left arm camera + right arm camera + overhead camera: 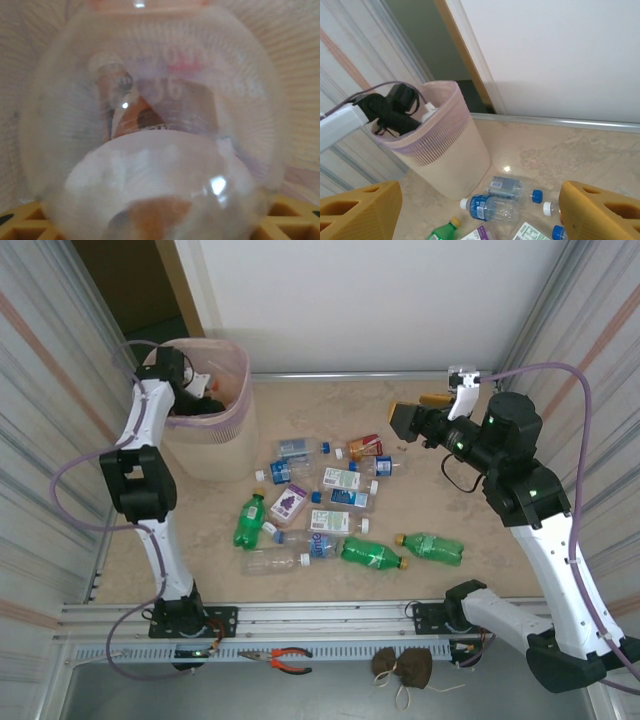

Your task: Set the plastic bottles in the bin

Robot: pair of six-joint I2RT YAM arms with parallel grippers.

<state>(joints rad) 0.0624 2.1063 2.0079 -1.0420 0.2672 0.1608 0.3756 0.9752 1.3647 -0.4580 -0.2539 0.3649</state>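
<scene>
Bin (pixel 212 445): bottle (pixel 160 135) at left end effector (pixel 200 392)

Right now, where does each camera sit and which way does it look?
Top external: above and behind the bases, looking down on the table; left arm, right arm, bin and bottles show.
Left wrist: at the bin, facing a clear bottle up close; left gripper's fingers at lower corners.
Right wrist: raised at the right, facing the bin; right gripper's fingers below.
Shared: top and right wrist show the bin and left arm.
</scene>
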